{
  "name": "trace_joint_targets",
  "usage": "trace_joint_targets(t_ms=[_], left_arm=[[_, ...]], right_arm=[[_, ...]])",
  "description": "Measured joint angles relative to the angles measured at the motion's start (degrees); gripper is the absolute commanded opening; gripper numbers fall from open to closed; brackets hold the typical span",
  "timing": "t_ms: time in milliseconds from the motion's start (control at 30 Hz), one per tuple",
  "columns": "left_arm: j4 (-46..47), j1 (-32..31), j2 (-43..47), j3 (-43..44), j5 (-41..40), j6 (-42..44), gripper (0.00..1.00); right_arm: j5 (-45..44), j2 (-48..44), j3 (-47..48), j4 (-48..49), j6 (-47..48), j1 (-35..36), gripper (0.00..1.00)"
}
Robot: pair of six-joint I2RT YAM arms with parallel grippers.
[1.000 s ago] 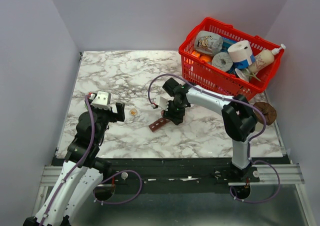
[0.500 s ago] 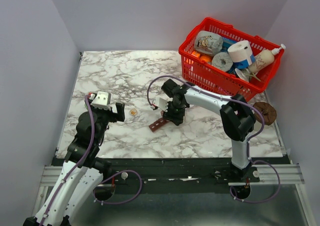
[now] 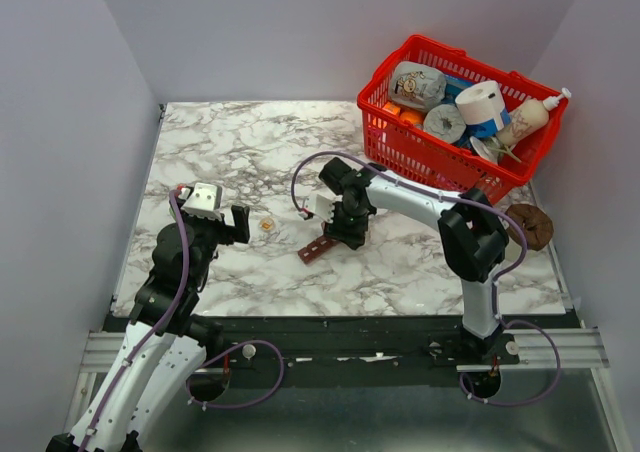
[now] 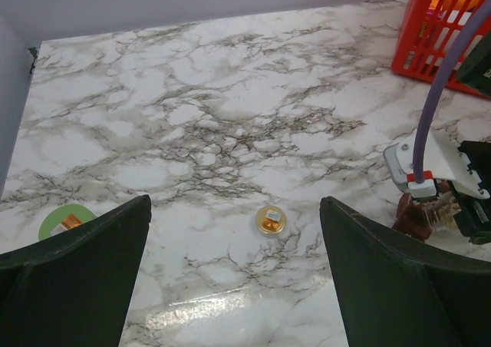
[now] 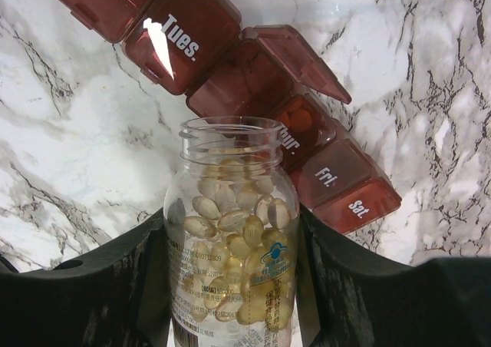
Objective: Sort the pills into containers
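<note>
Right wrist, right gripper [image 5: 230, 243]: closed on an uncapped clear bottle [image 5: 229, 186], which is held with its mouth towards the strip.
Right wrist, pills [image 5: 230, 216]: a heap of tan capsules is seen inside the bottle, and one orange bit appears to lie in the "Thur" cell.
Right wrist, pill organizer [image 5: 230, 63]: a dark red strip is laid on the marble table [image 5: 69, 132]; one lid near the bottle mouth is raised, and "Tues.", "Fri." and "Sat." are shut.
Right wrist, step in hand: dispensing from the bottle into an open cell is judged to be under way.
Right wrist, next move: the mouth would need to be lined up over one open cell and tipped gently, so that few pills are let out.
Left wrist, left gripper [image 4: 234, 209]: spread wide with nothing held, above bare marble.
Left wrist, loose items: a small round cap [image 4: 271, 220] with an orange bit is seen ahead, and a green cap [image 4: 60, 224] at the left; both are well apart from the strip.
Top view, layout: the organizer is seen just under the right gripper, and the red basket [image 3: 400, 147] stands well beyond.
Top view, change: the right arm and its cable loop have been shifted slightly left since the earlier frames. The left arm and the organizer are unmoved.
</note>
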State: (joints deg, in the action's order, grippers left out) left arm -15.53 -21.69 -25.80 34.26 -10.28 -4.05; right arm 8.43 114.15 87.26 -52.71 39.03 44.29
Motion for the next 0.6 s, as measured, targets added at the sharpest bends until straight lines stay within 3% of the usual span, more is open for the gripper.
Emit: trace_joint_targets(t_ms=[600], left_arm=[[0.0, 0.0, 0.0, 0.0, 0.02, 0.0, 0.99]], right_arm=[[-2.03, 0.66, 0.79, -1.22, 0.0, 0.87, 0.09]])
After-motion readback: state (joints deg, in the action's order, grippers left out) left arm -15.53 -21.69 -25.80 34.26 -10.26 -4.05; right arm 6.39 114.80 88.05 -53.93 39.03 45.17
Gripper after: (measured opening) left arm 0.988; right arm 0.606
